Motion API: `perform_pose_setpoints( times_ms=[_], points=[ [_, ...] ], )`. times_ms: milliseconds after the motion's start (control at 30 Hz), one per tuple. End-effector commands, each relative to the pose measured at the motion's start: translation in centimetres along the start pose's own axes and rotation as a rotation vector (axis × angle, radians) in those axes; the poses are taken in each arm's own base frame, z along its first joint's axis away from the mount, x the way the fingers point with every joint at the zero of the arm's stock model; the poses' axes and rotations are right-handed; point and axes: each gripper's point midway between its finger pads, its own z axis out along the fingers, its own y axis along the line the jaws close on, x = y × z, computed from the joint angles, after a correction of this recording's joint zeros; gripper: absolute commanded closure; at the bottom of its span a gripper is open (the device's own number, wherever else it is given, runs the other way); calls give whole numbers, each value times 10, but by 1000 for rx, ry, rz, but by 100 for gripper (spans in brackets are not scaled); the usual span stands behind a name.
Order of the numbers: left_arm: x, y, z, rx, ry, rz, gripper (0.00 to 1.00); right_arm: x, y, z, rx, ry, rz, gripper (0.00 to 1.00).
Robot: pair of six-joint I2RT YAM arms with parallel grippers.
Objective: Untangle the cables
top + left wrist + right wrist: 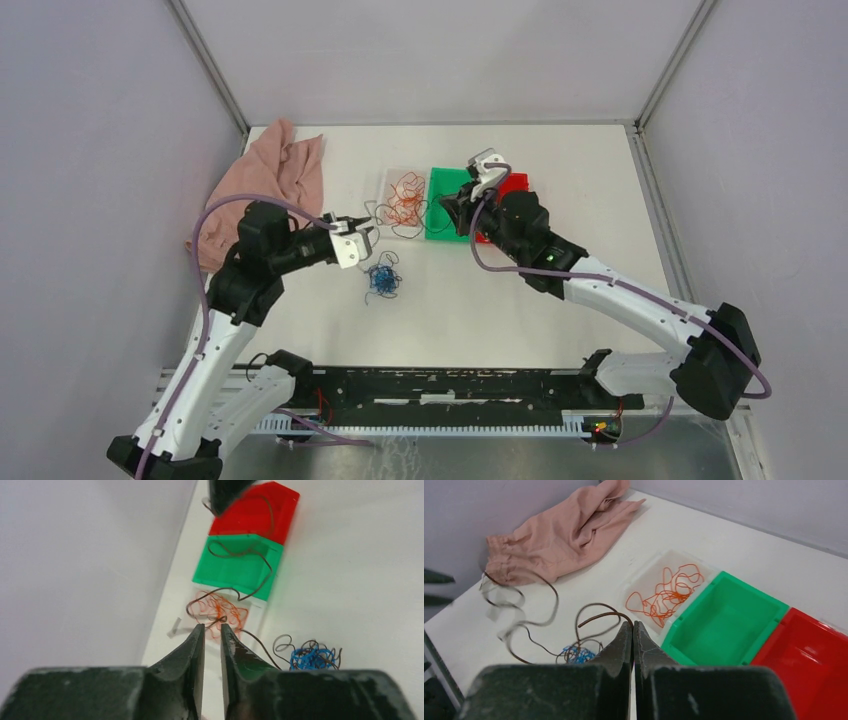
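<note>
Pink cloth [268, 185]: crumpled on the table [560, 160], off to the outer side of the left gripper and behind it, well apart from the fingertips
Left gripper [212, 627]: released, with the two fingers standing a narrow slit apart and nothing clearly pinched between them; the tips point toward the trays
Blue cable [382, 281]: a tight curly knot on the bare table, near the left gripper on its base-ward side, with dark strands tangled through it
Clear tray [656, 565]: just ahead of the left gripper's tips, between the two grippers
Orange-red cables [404, 205]: a loose scribble lying inside the clear tray, close in front of the left fingertips
Dark brown cable [596, 614]: strung between the two grippers; one end leaves the right gripper's tips, and it crosses the green bin and the clear tray, makes a small kink right at the left fingertips, then trails down to the blue knot; whether it touches the left fingers I cannot tell
Right gripper [632, 624]: clenched, fingers pressed together on the dark brown cable, which curls out from the tips
Green bin [445, 180]: directly under the right gripper, touching the clear tray on one side
Red bin [515, 184]: beside the green bin, on the right gripper's wrist side
</note>
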Motion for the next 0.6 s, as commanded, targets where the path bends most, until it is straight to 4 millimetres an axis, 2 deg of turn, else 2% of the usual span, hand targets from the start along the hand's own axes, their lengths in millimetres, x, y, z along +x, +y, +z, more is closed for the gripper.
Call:
perform_pose_setpoints(
  times_ms=[0, 67, 100, 133, 200, 367, 433, 567],
  points=[
    [38, -28, 0, 60, 102, 8, 70, -39, -40, -18, 151, -131, 121, 99],
    [50, -41, -1, 93, 136, -1, 54, -49, -56, -27, 190, -157, 168, 99],
    [55, -47, -1, 109, 149, -14, 41, -56, -63, -33, 204, -177, 185, 99],
    [58, -53, -2, 125, 160, -23, 34, -64, -70, -37, 218, -192, 194, 100],
    [63, -62, -4, 156, 174, -42, 28, -80, -81, -46, 249, -222, 196, 100],
    [64, -73, -4, 189, 169, -84, 27, -120, -103, -63, 338, -290, 153, 100],
    [68, -80, -4, 215, 174, -92, 27, -129, -112, -66, 379, -294, 124, 99],
    [80, -93, -4, 250, 204, -101, 27, -130, -133, -69, 481, -260, 60, 99]
  ],
)
